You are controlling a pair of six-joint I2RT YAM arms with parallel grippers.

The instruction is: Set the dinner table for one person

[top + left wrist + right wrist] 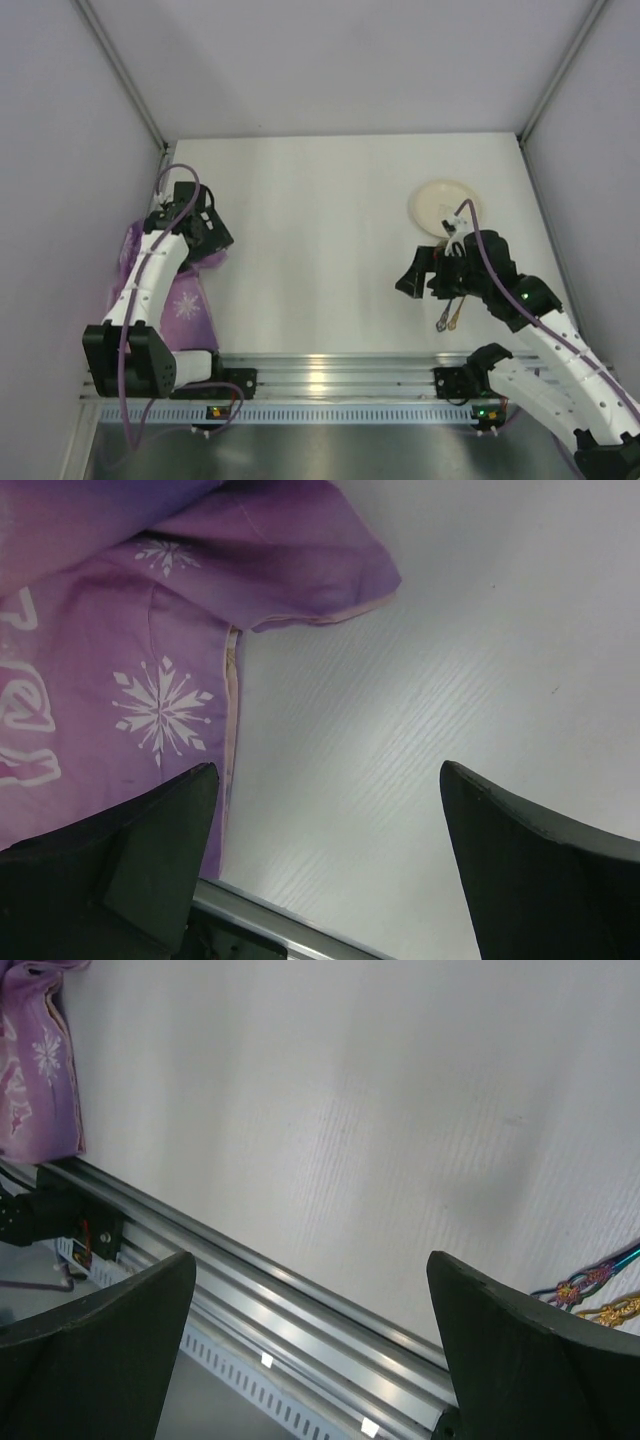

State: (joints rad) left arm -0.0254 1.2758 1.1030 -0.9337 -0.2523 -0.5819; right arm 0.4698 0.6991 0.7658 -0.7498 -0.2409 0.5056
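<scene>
The big flat white dinner table [320,220] filled the top view, with its ribbed silver metal rail [330,375] at the near edge. The left gripper [330,870] hung wide open and empty at the edge of the crumpled purple snowflake placemat [120,680], likely ready to pull it flat. The right gripper [310,1345] was open and empty too, near the thin shiny cutlery [590,1295]. Only the top view showed the round cream plate [440,205]. The left wrist view showed the mat's folded corner.
</scene>
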